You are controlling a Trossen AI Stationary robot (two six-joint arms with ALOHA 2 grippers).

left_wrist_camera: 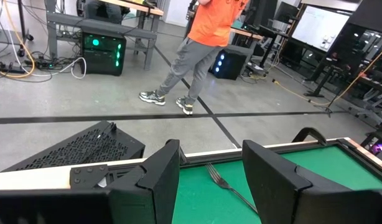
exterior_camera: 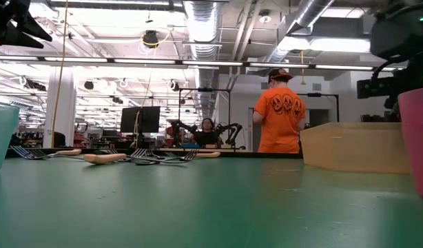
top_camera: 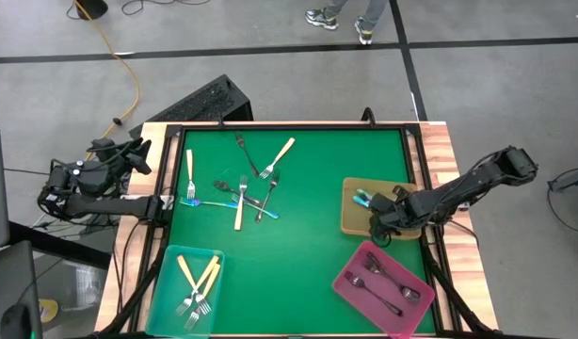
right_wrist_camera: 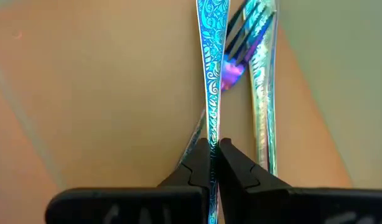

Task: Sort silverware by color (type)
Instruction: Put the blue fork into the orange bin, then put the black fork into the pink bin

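Presently the right gripper sits low over the shallow tan rectangular tray at the table's right edge, fingers pinched shut on the slim handle of an iridescent blue-rainbow fork; its handle runs straight out from between the tips over the tray floor, so this looks like the set-down for the rainbow kind, not yet released. Second rainbow fork lies just beside it in the same tray, tines overlapping near the held one's handle, which fits the tray being that colour's bin. Left gripper waits off the table's far-left corner, fingers spread apart and holding nothing, parked clear of the sorting area, probably to keep out of the right arm's way. Pink plastic tray at the near right holds dark grey-black metal forks; teal plastic tray at the near left holds cream/gold-handled forks. Still unsorted on the green table mat: a loose crossed pile of mixed forks left of centre, with a cream-handled fork at its far-left side and a dark fork toward the far edge. Sorting looks well under way, about half left
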